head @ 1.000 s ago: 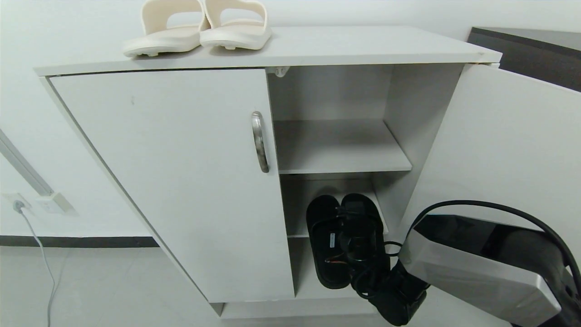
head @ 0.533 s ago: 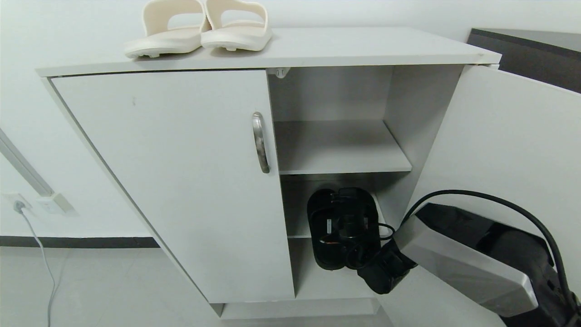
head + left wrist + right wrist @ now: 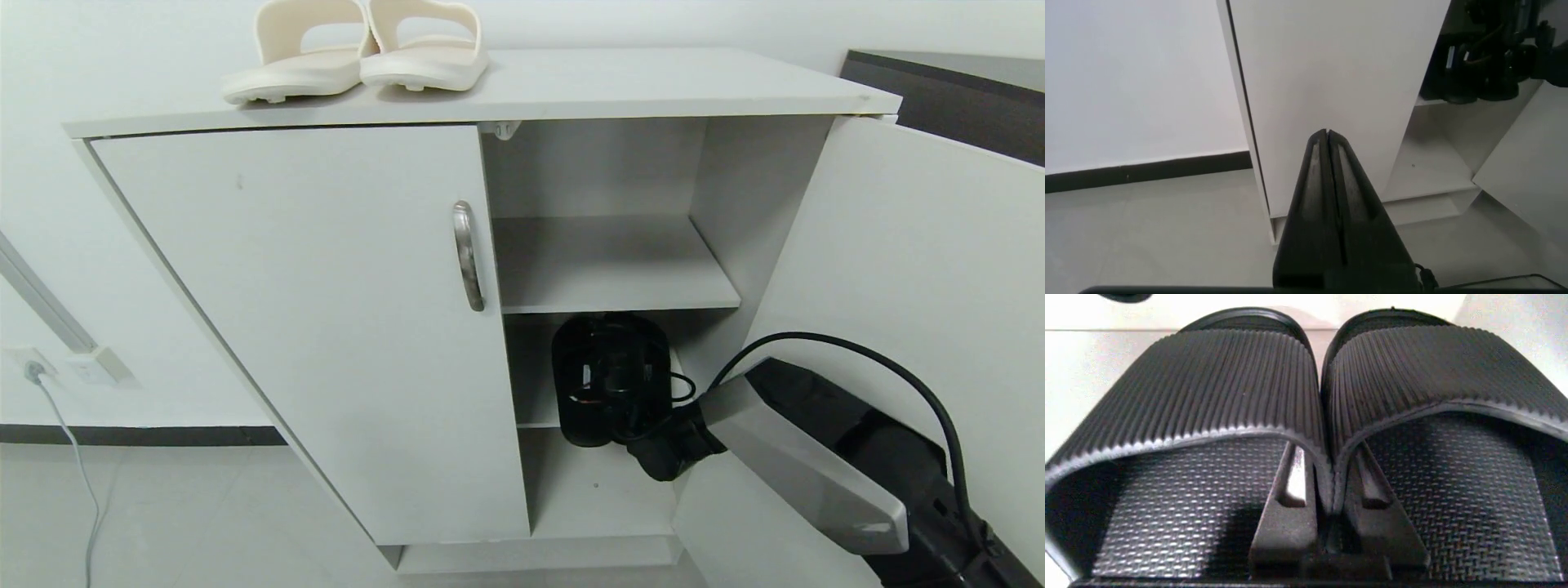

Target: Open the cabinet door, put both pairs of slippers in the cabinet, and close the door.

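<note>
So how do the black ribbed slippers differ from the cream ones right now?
The black ribbed rubber slippers are clamped together by the right gripper, one of its fingers inside each slipper. They sit inside the white cabinet, in its open side below the upper shelf. The cream smooth-strapped slippers lie free on the cabinet's top. The black straps are ribbed, the cream straps plain. Both are slide-style pairs set side by side.

No legible text, labels or numbers

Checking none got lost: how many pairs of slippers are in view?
2. Cream pair on the cabinet top; black pair in the right pincer, inside the cabinet under its upper shelf.
</note>
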